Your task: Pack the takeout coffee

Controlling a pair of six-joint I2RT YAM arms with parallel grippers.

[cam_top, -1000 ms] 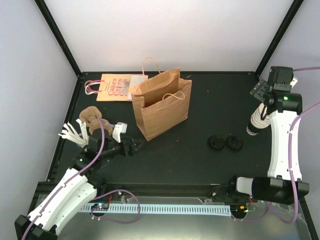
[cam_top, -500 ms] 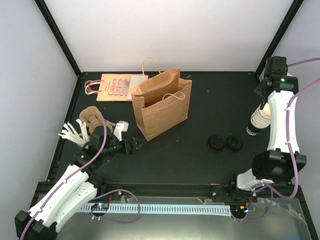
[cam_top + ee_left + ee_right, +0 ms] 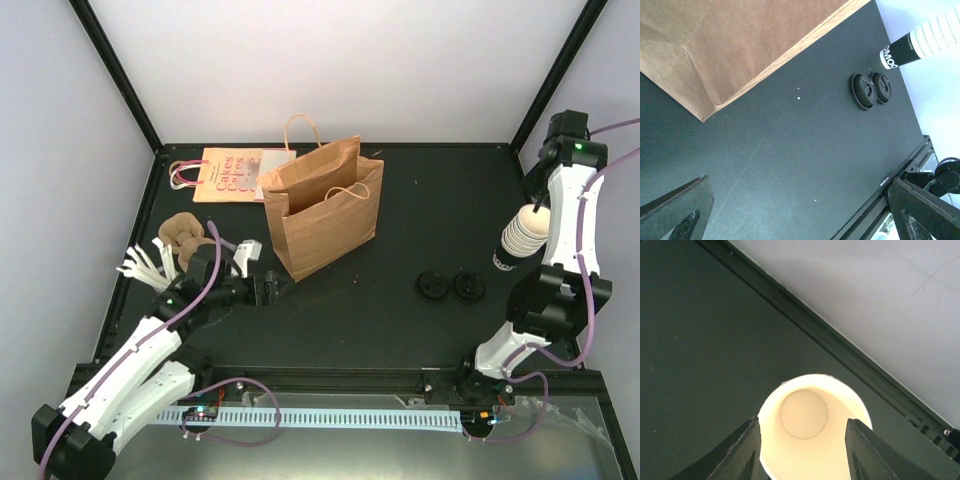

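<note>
No lidded takeout coffee is in view. A nested stack of lidless cream cups (image 3: pixel 518 238) with a black base stands at the table's right edge; it also shows as the cup stack (image 3: pixel 925 42) in the left wrist view. My right gripper (image 3: pixel 537 205) reaches down over it. Its open fingers (image 3: pixel 747 450) hover at the rim of the top cup (image 3: pixel 812 440), whose empty inside faces the camera. Two black lids (image 3: pixel 450 287) lie on the table left of the stack. The brown paper bag (image 3: pixel 322 215) stands open at centre. My left gripper (image 3: pixel 275 290) hovers open beside the bag's near corner (image 3: pixel 705 112), holding nothing.
A flat printed paper bag (image 3: pixel 232 176) lies at the back left. Brown pulp cup trays (image 3: pixel 185 232) and white cutlery (image 3: pixel 145 268) sit at the left edge. The black frame rail (image 3: pixel 840 347) runs just behind the cup stack.
My right gripper has come down over the cup stack and holds its jaws open above the top cup. The left gripper has shifted slightly towards the bag and stays open.
</note>
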